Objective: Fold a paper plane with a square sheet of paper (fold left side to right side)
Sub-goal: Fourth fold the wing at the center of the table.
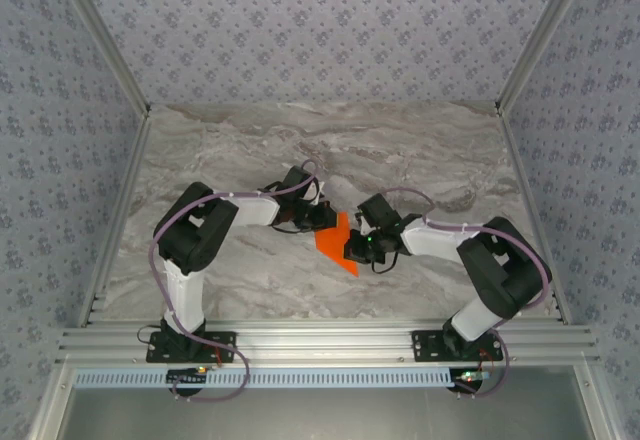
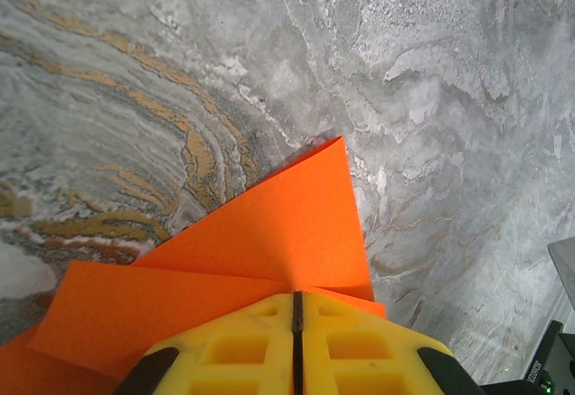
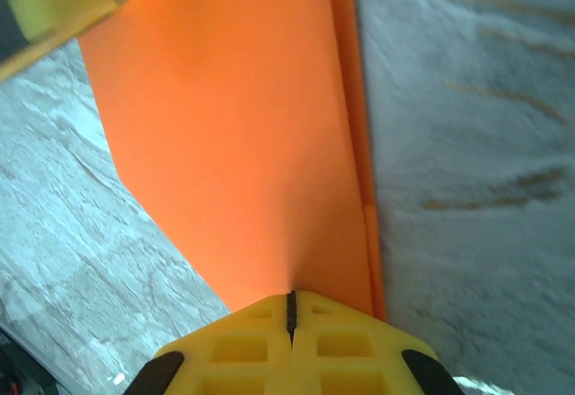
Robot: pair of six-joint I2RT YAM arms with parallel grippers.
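Observation:
The square sheet of paper [image 1: 335,243] is bright orange and folded into a pointed, layered shape, the paper plane in the making. It sits at the table's middle, between both grippers. My left gripper [image 1: 318,222] is shut on its far-left edge. In the left wrist view the yellow jaws [image 2: 296,298] pinch the paper [image 2: 269,233], whose flaps overlap and taper to a corner ahead. My right gripper [image 1: 354,251] slides, shut, along the near-right edge. In the right wrist view its jaws [image 3: 289,296] press on the paper [image 3: 243,144], with a folded strip along the right side.
The grey marble table [image 1: 430,160] spreads around the paper. Patterned walls and aluminium rails [image 1: 320,338] bound it. A yellow finger of the left gripper [image 3: 63,0] shows at the top left of the right wrist view.

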